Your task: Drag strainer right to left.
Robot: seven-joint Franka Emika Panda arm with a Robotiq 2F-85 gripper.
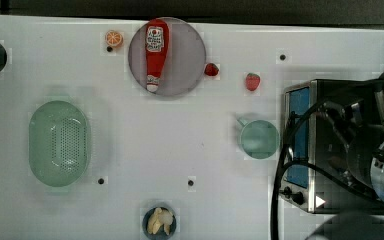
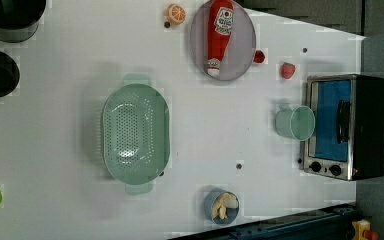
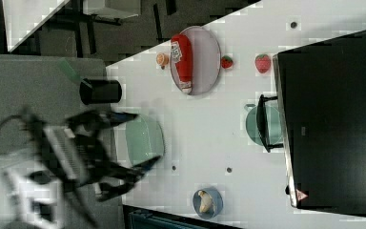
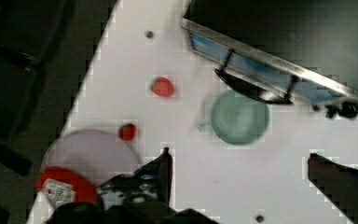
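Robot arm raised, blurred, gripper (image 4: 237, 170) spread wide (fingers (image 4: 161, 170) holding nothing)

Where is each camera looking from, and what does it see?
Top view: overhead, looking down at the table; arm at the top view's right.
Left view: high, over the strainer.
Right view: high, blurred gripper by the strainer.
Wrist view: on the arm, open fingers over the mug.
All share the mug.
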